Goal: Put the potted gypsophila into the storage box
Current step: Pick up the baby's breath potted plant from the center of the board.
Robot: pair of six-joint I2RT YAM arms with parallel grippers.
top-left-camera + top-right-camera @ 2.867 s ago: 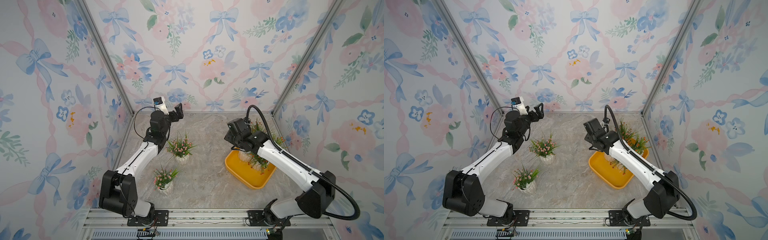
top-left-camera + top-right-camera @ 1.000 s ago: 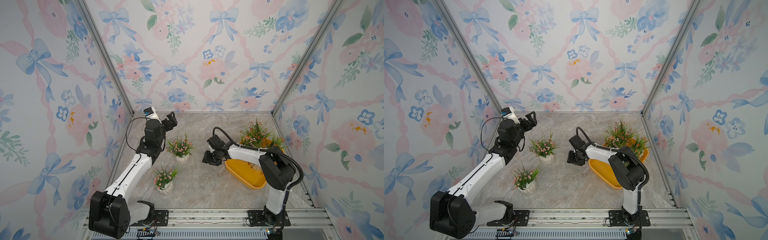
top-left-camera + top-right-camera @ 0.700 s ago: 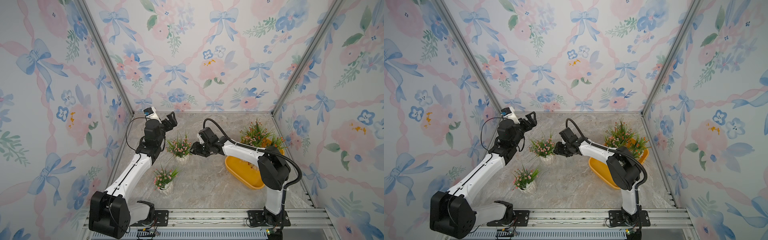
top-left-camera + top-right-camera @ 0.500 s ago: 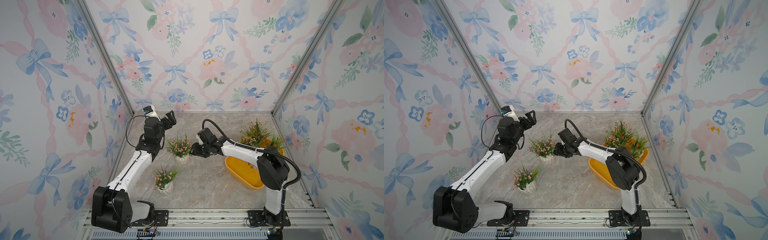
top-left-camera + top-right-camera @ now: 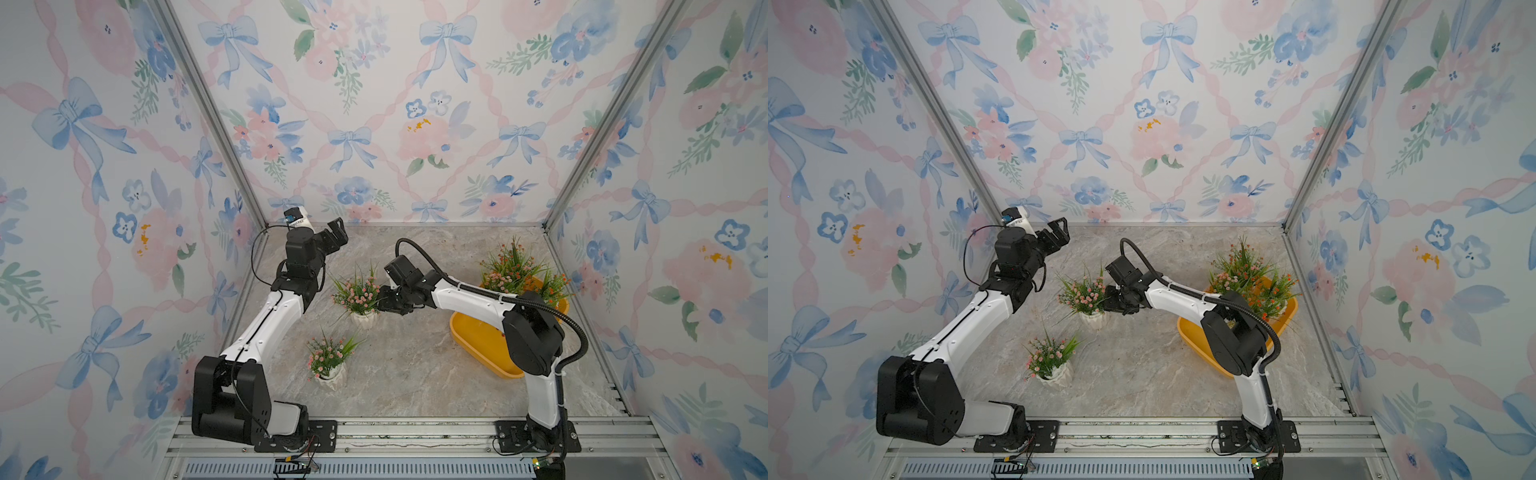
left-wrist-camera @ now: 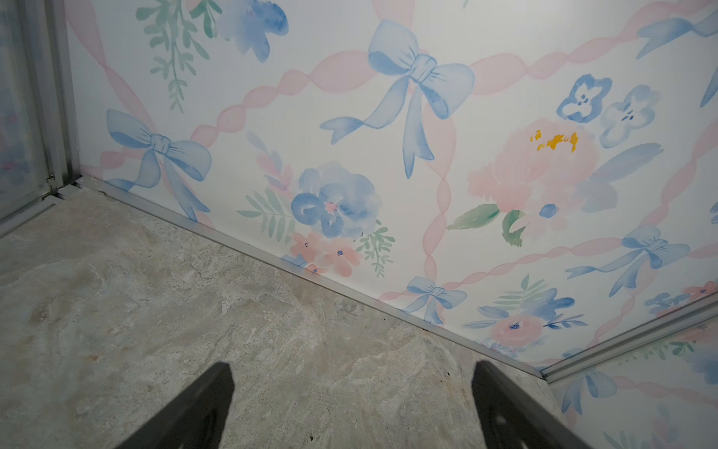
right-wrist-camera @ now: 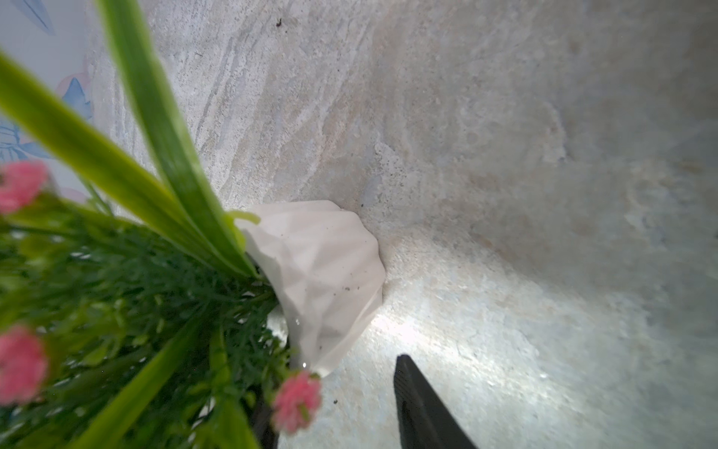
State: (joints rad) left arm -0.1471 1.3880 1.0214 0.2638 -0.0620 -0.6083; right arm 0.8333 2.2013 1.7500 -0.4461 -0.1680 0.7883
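Note:
A potted gypsophila [image 5: 359, 293] [image 5: 1086, 295] with pink blooms stands upright mid-table in its white ribbed pot [image 7: 322, 272]. My right gripper [image 5: 384, 305] [image 5: 1111, 305] [image 7: 334, 383] is low against its right side, open. One finger [image 7: 419, 408] shows beside the pot; the other is mostly hidden in the leaves. A second pink potted gypsophila [image 5: 328, 357] [image 5: 1050, 357] stands nearer the front. The yellow storage box [image 5: 478, 336] [image 5: 1192, 332] at the right holds several plants [image 5: 509, 270] [image 5: 1237, 266]. My left gripper [image 5: 336, 235] [image 5: 1059, 235] [image 6: 351, 365] hangs open and empty at the back left.
Flowered walls with metal corner posts [image 5: 208, 112] close in the marble table [image 5: 415, 374] on three sides. The right arm's upper link [image 5: 532, 336] hangs over the box's front part. A metal rail [image 5: 395, 432] runs along the front edge.
My right gripper has swung left from the box's side to the middle pink plant and narrowed slightly. The left arm has drawn back a little, still open.

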